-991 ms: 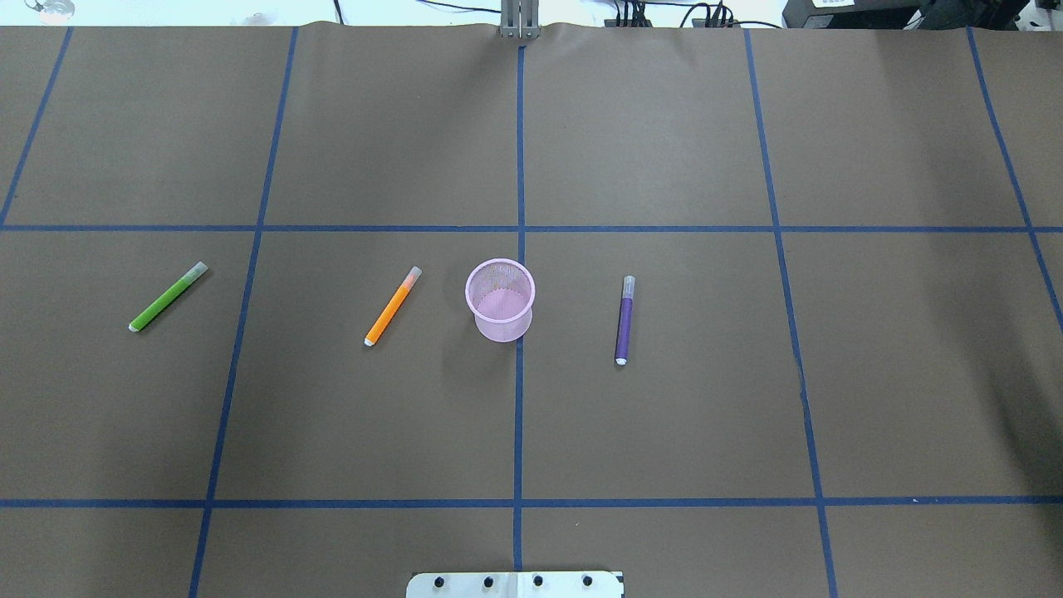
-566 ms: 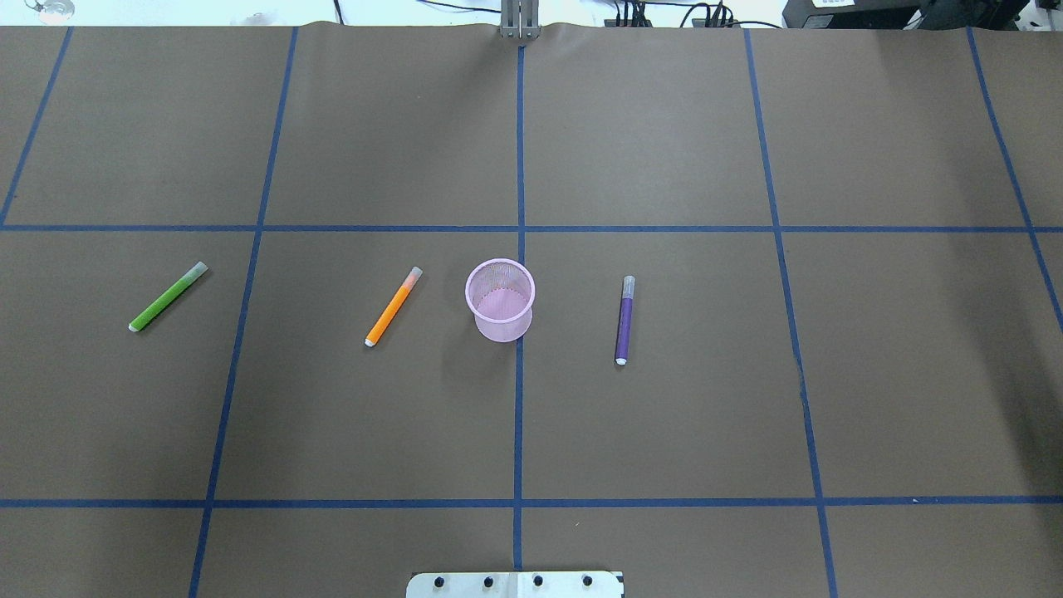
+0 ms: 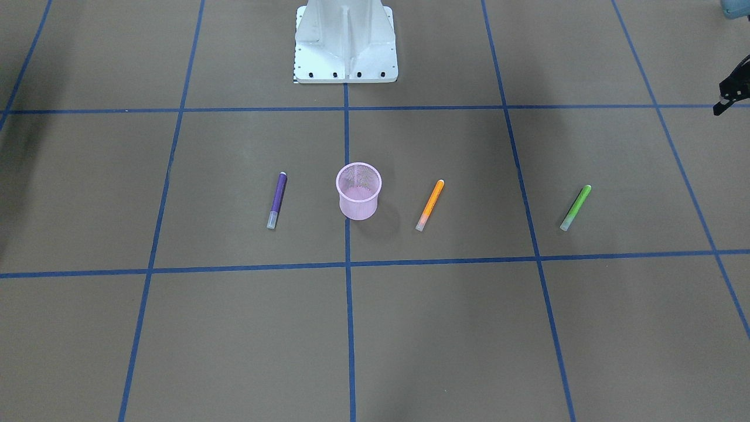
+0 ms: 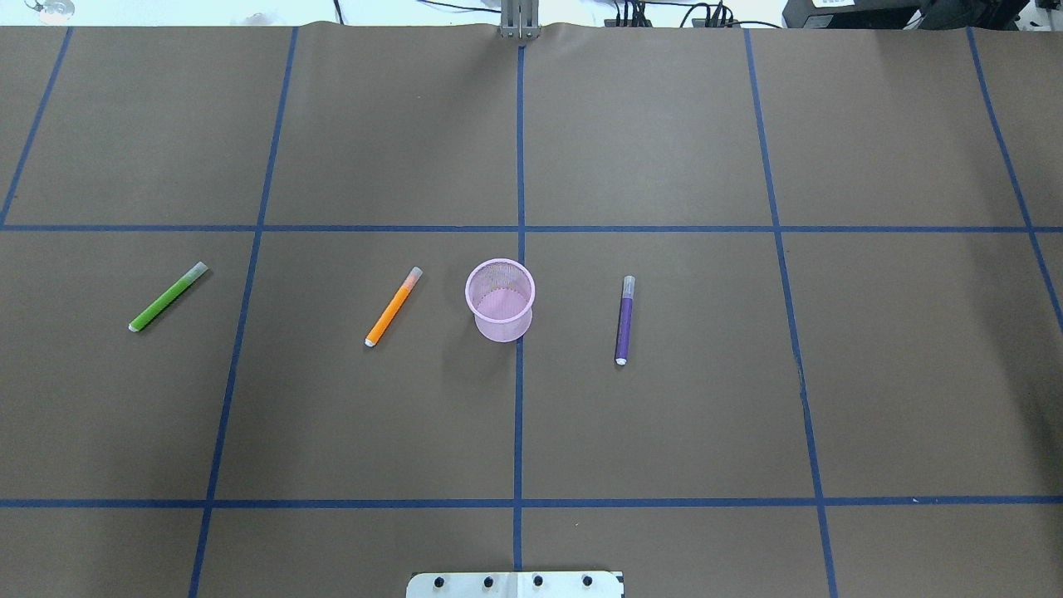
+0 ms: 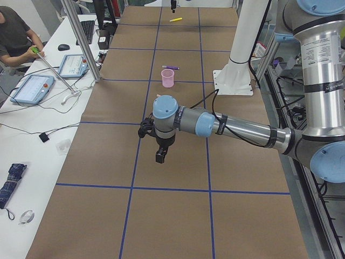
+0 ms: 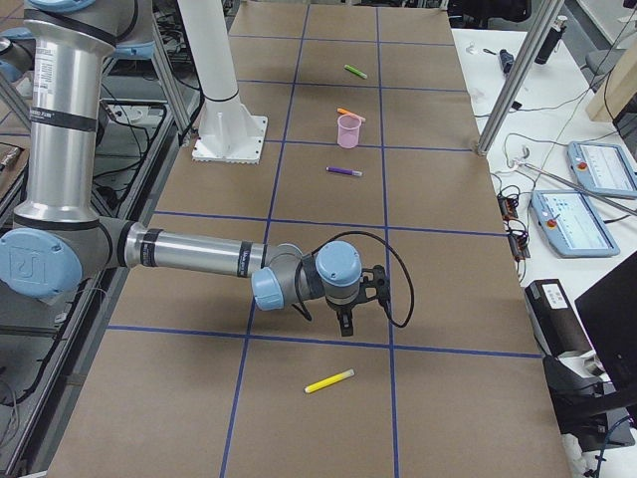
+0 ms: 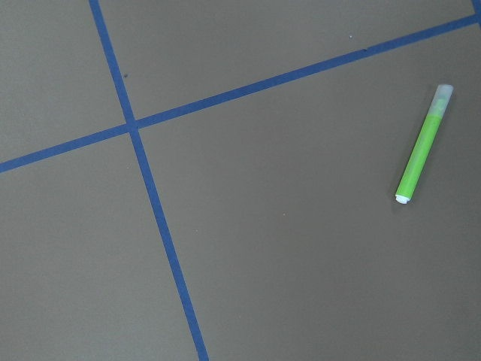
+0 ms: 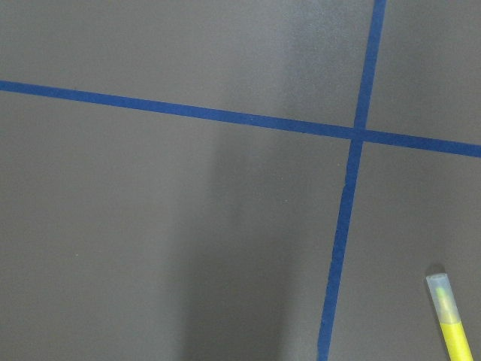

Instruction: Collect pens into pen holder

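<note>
One tabletop (image 4: 664, 415), papered brown and gridded with blue tape (image 4: 519, 415), carries every item.

Two arms are deployed. The left arm (image 5: 237, 127) is extended over the tabletop end on the robot's left, and the right arm (image 6: 189, 251) over the opposite end. Both are held clear of the surface with the wrist cameras directed downward. This posture is judged to be a staging position over the outermost pen on each side.

The left fingers (image 5: 160, 154) and right fingers (image 6: 343, 321) are pointed down. Whether they are spread or pressed together cannot be told. No pen is held, since all four lie on the tabletop.

One pen holder (image 4: 500, 301) is stood upright, mouth up, on the centre tape line, where it is judged reachable by either arm. It is seen to be empty.

Four pens are counted, one per colour. Each is laid flat and apart from the others, so that one can be pinched without another being disturbed. Positions are given with the holder as dial centre in the overhead view:

- The orange pen (image 4: 393, 306) is at 9 o'clock, near.
- The green pen (image 4: 167, 296) is at 9 o'clock, well apart.
- The purple pen (image 4: 624, 321) is at 3 o'clock, near.
- The yellow pen (image 6: 329, 380) is far out toward 3 o'clock, near the right fingers.

No pen has yet been collected.
</note>
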